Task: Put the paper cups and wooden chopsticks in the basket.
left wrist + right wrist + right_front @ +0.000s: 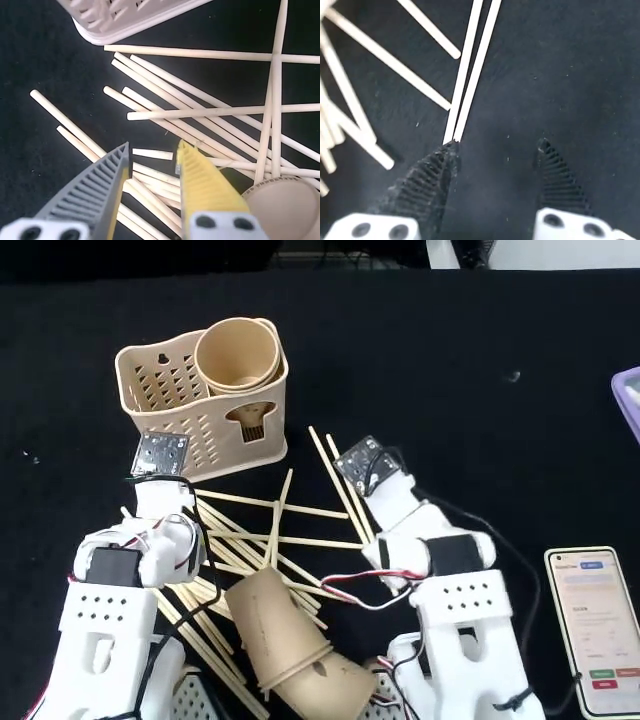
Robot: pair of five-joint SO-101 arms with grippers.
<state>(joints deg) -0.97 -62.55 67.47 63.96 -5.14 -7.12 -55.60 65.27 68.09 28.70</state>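
A black surface (450, 360) carries two white robot arms side by side at its near edge. A beige slotted basket (170, 390) stands upright in the far left part of the surface, with stacked paper cups (237, 352) upright in its right end. Many wooden chopsticks (260, 540) lie scattered and crossed in front of the basket, between the arms. More nested cups (285, 640) lie on their side near the near edge, resting on some of the chopsticks. The left pincer (152, 150), one finger grey and one yellow, is spread apart and grasps nothing; it hangs over the chopsticks near the basket's front. The right pincer (495, 147) is also spread apart and grasps nothing, one black fingertip at the ends of two parallel chopsticks. A phone (595, 625) lies near the near right corner.
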